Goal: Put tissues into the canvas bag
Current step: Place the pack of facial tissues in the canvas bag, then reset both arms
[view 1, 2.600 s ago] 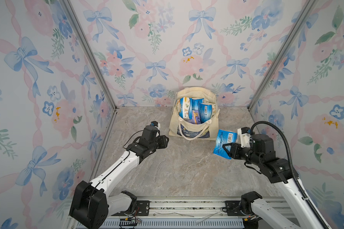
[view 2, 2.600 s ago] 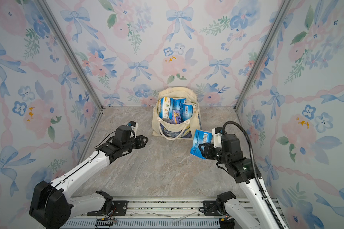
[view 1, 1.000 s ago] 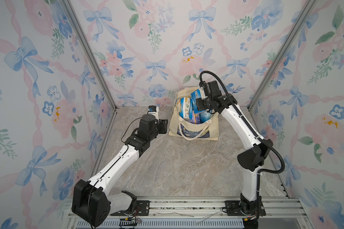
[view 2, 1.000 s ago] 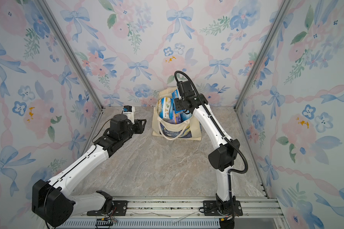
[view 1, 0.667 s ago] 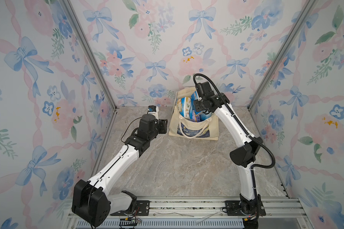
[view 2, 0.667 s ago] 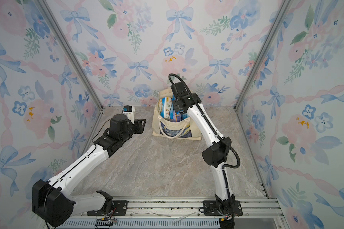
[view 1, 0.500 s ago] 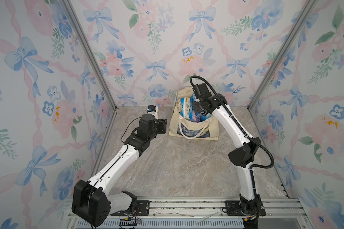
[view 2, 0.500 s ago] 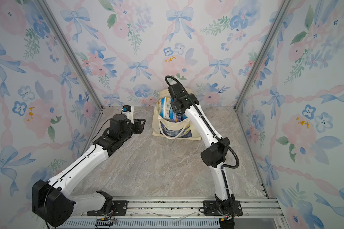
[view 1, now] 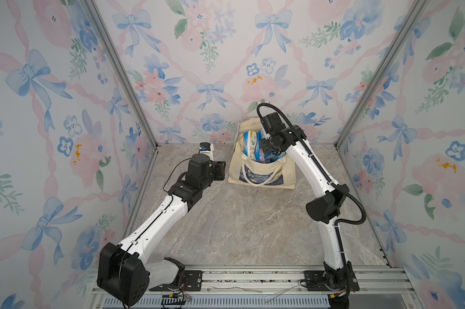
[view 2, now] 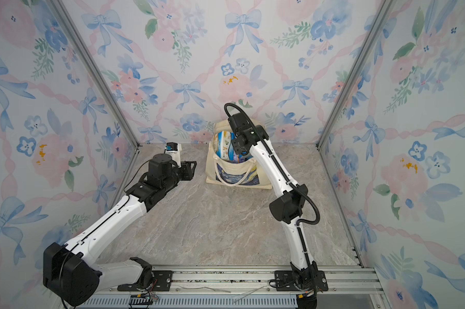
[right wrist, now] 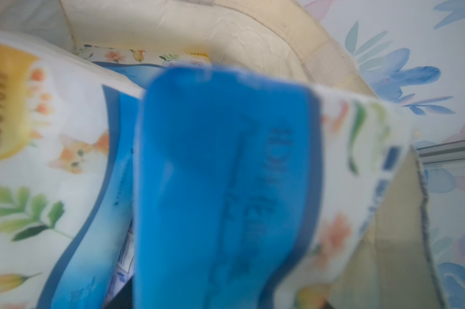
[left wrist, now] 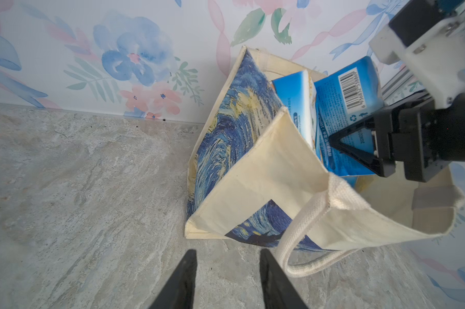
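L gripper [left wrist: 227, 270] sat low just beside the canvas bag [view 1: 252, 167], jaws apart w/ nothing in them. In the bag's open top, the R gripper [left wrist: 341, 139] was pinching a blue tissue pack [left wrist: 344, 88], partly down inside, next to other packs [left wrist: 293, 88]. Looked like the drop-in step. Next: let go, then lift straight up so fingers don't snag the bag's handle [left wrist: 306, 235].

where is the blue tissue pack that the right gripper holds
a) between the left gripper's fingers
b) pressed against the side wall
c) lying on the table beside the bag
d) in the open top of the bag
d: the right gripper is clamped on the blue tissue pack, which sits upright in the open mouth of the bag.
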Motion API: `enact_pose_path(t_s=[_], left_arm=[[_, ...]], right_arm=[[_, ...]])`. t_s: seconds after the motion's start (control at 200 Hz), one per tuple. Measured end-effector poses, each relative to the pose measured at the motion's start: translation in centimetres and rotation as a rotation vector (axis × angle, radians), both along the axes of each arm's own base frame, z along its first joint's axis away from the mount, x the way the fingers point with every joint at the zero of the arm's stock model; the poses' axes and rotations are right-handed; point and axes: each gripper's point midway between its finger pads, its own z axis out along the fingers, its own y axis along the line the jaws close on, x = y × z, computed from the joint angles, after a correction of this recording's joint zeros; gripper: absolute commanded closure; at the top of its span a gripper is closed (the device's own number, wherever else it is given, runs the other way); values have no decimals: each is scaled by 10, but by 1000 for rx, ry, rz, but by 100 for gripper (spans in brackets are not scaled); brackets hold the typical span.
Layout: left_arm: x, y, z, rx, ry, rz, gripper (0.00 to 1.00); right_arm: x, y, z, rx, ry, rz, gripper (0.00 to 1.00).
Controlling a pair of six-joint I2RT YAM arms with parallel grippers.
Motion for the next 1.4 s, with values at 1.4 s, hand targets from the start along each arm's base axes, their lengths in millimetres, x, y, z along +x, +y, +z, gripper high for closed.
enact_pose_path(t_s=[1.4], left_arm=[[1, 17, 3, 55, -49, 63, 59]], right_arm=[[-112, -82, 102, 410, -472, -14, 0]])
